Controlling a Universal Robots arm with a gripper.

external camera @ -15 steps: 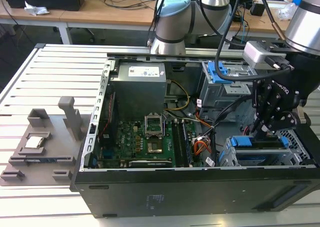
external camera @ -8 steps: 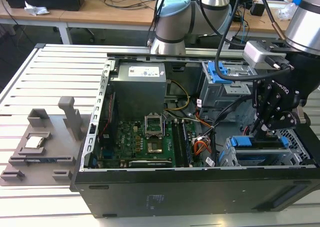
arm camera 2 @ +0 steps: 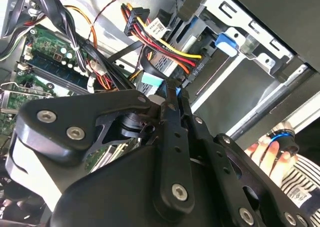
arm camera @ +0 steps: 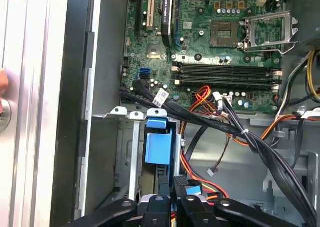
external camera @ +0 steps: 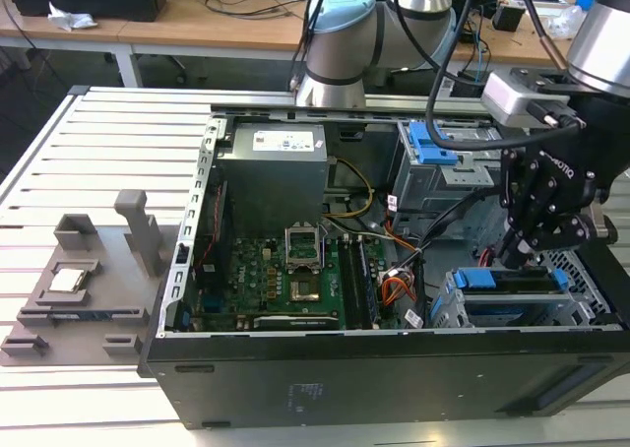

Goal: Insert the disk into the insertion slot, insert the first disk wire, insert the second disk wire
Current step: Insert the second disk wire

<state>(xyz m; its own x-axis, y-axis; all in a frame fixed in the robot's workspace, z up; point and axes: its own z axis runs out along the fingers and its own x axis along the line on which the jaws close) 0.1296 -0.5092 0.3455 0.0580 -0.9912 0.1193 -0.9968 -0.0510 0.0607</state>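
Note:
The disk, in its bright blue carrier, lies inside the insertion slot, the low grey cage at the case's front right corner in the exterior view. My black gripper hangs just above the disk's cable end. In the first wrist view the gripper has its fingers pressed together on a black disk wire connector with a blue tag, right beside the carrier's blue end. In the second wrist view the gripper holds a flat black wire at its tip.
The open case holds the green motherboard, a grey power supply and a taller cage with a blue latch. Black and coloured cables cross beside the slot. A person's hand is outside the case. A grey fixture plate lies on the table.

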